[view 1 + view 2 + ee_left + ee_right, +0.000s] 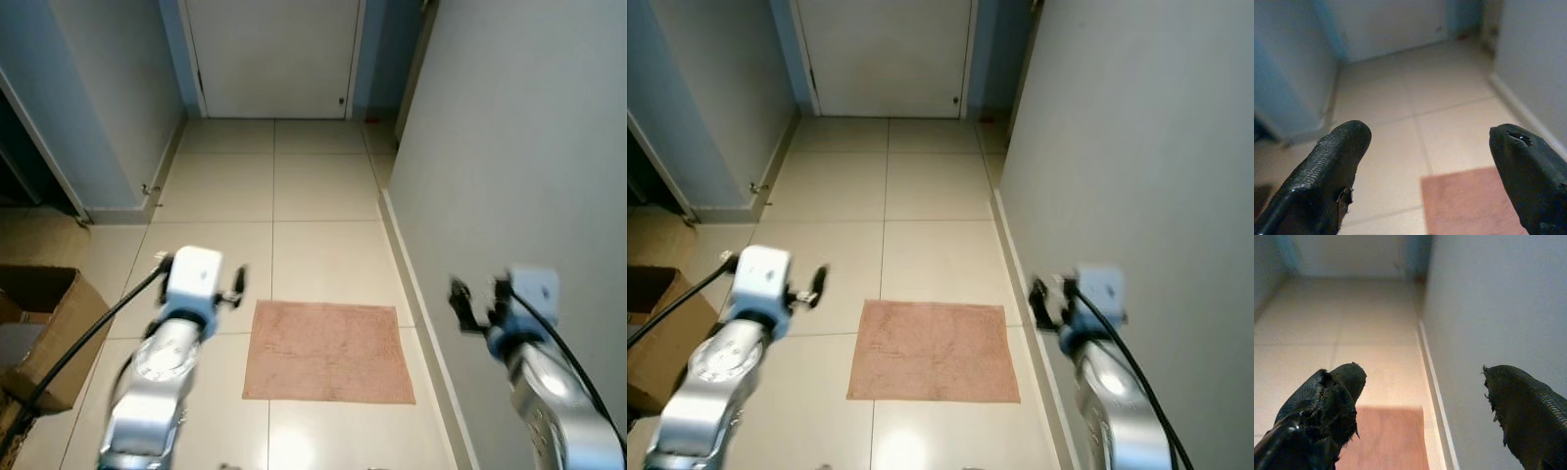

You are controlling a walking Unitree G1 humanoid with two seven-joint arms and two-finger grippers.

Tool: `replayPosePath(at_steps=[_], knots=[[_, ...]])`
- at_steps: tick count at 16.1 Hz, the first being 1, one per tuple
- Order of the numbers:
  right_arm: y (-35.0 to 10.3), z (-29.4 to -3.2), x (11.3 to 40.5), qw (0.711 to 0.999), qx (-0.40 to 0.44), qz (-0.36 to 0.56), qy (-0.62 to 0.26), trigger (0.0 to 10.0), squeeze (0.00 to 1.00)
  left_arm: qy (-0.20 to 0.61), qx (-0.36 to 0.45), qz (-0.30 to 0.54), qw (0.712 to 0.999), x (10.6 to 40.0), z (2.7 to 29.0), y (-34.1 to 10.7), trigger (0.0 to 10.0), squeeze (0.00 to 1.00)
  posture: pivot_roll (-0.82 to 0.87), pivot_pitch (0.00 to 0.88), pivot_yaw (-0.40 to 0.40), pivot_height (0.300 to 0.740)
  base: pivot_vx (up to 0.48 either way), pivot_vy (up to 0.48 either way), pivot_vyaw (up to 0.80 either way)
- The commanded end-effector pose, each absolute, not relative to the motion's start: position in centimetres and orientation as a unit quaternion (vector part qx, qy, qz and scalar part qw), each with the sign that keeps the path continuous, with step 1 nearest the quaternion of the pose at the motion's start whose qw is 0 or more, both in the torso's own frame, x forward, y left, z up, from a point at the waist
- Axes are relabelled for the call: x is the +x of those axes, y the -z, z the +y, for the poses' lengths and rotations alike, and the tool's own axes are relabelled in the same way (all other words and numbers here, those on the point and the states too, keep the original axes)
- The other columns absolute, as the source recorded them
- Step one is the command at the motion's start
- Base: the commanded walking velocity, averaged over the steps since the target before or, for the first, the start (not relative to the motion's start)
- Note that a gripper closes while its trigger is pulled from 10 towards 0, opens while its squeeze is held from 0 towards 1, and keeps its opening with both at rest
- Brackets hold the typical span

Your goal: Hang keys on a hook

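Both silver arms are raised in front of me in a narrow hallway. My left gripper hovers over the tiled floor, left of a pink mat, and its black fingers stand wide apart with nothing between them. My right gripper is held close to the grey wall on the right. Its fingers are also spread wide and hold nothing.
A pink mat lies on the beige tiles between the arms. The grey wall runs along the right side, down to a white skirting board. A closed white door ends the hallway. An open cardboard box stands at the left.
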State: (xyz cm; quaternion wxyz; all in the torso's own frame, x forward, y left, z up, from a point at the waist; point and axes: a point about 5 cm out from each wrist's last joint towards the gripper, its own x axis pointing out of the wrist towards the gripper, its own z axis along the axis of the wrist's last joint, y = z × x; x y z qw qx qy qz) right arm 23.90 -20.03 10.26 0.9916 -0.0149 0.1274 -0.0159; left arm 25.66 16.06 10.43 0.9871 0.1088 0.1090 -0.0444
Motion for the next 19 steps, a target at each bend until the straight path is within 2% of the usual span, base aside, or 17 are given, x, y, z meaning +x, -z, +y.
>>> replayPosePath(at_steps=[1,2,3,4,5,6,8,10,16,18,19], knots=[[-10.7,-19.9,24.0,0.993,-0.032,0.115,0.008,10.0,1.00,0.038,0.114,0.109,0.987,25.5,16.3,-10.5,10.0,0.00,-0.11,0.000,-0.028,0.740,0.000,0.000,0.00],[-10.8,-19.9,23.9,0.993,-0.040,0.112,0.015,10.0,1.00,0.033,0.115,0.109,0.987,25.5,16.2,-10.5,10.0,0.00,-0.10,0.000,-0.025,0.740,0.000,0.000,0.00],[-10.9,-19.6,23.7,0.994,-0.030,0.109,0.012,10.0,1.00,0.007,0.111,0.080,0.991,25.4,16.3,-10.8,10.0,0.25,-0.10,0.000,-0.022,0.740,0.000,0.000,0.80],[-11.0,-19.5,23.7,0.995,-0.030,0.097,0.005,10.0,1.00,-0.008,0.110,0.071,0.991,25.4,16.4,-10.9,10.0,0.31,-0.10,0.000,-0.022,0.740,0.000,0.000,0.80],[-11.1,-19.4,23.8,0.995,-0.039,0.093,0.010,10.0,1.00,-0.030,0.098,0.071,0.992,25.3,16.7,-10.7,10.0,0.64,-0.09,0.000,-0.023,0.740,0.000,0.000,0.80],[-11.1,-19.5,23.8,0.995,-0.039,0.094,0.013,10.0,1.00,-0.029,0.084,0.066,0.994,25.2,16.6,-10.8,10.0,0.73,-0.09,0.000,-0.024,0.740,0.000,0.000,0.80],[-10.8,-19.2,23.7,0.995,-0.036,0.096,0.011,10.0,1.00,-0.037,0.094,0.049,0.994,25.0,16.7,-11.0,10.0,0.98,-0.09,0.000,-0.020,0.740,0.000,0.000,0.80],[-10.7,-18.9,23.5,0.995,-0.033,0.095,0.021,10.0,1.00,-0.007,0.104,0.064,0.992,25.0,16.5,-10.7,10.0,1.00,-0.10,0.000,-0.006,0.740,0.000,0.000,0.80],[-10.7,-18.6,22.9,0.996,0.003,0.090,0.028,10.0,1.00,0.013,0.112,0.058,0.992,25.8,16.1,-11.2,10.0,1.00,-0.11,0.000,0.040,0.740,0.000,0.000,0.80],[-10.7,-18.7,23.1,0.996,0.001,0.085,0.041,10.0,1.00,0.062,0.087,0.096,0.990,26.0,15.7,-11.2,10.0,1.00,-0.10,0.000,0.043,0.740,0.000,0.000,0.80],[-10.7,-18.7,23.2,0.995,-0.011,0.084,0.043,10.0,1.00,0.072,0.090,0.089,0.989,26.0,15.6,-11.4,10.0,1.00,-0.10,0.000,0.040,0.740,0.000,0.000,0.80]])
